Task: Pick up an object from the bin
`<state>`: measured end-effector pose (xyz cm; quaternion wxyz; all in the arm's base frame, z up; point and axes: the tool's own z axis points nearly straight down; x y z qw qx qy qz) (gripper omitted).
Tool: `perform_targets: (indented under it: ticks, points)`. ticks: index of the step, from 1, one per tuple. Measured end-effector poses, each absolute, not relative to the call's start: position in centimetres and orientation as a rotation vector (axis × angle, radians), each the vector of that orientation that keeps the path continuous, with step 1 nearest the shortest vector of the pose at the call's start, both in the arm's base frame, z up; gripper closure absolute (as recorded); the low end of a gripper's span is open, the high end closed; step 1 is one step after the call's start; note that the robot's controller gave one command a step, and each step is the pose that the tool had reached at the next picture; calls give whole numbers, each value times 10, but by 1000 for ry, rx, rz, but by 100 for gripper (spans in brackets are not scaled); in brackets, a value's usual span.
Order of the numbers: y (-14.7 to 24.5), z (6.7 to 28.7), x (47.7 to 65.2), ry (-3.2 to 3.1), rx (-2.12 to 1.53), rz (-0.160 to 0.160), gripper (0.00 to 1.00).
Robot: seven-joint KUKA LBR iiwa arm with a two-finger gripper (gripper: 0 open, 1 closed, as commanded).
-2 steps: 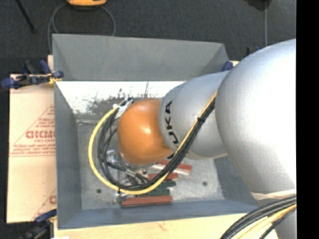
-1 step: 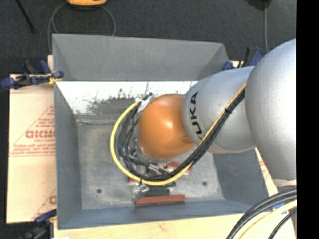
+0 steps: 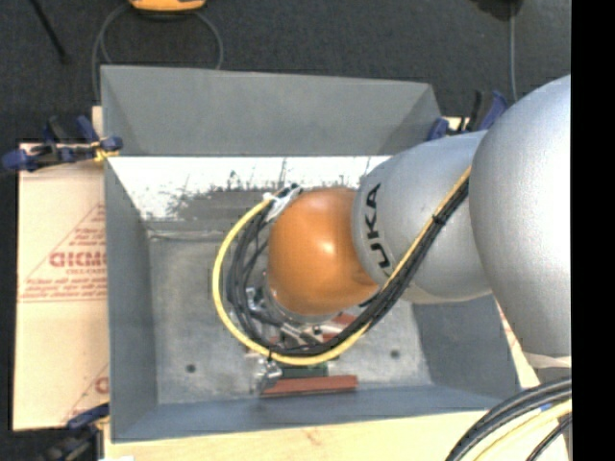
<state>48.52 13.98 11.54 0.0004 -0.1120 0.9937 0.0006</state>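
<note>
arm down in bin | gripper near front wall, just beside flat red-brown bar | open or closed: cannot tell

The bin is seen as matt grey metal, scuffed and speckled on the wall beyond the end effector. The orange cover above it is shown smooth and glossy; the flat reddish-brown bar just beside the end effector is seen as matt.
</note>
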Motion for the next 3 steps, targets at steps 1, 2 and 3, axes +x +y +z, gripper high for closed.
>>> perform_targets:
  ticks: [1, 2, 3]
  points:
    - [98, 90, 489, 3094, -532, 0, 0]
    - [70, 79, 494, 3085, -567, 15, 100]
    - [70, 79, 494, 3085, -566, 15, 100]
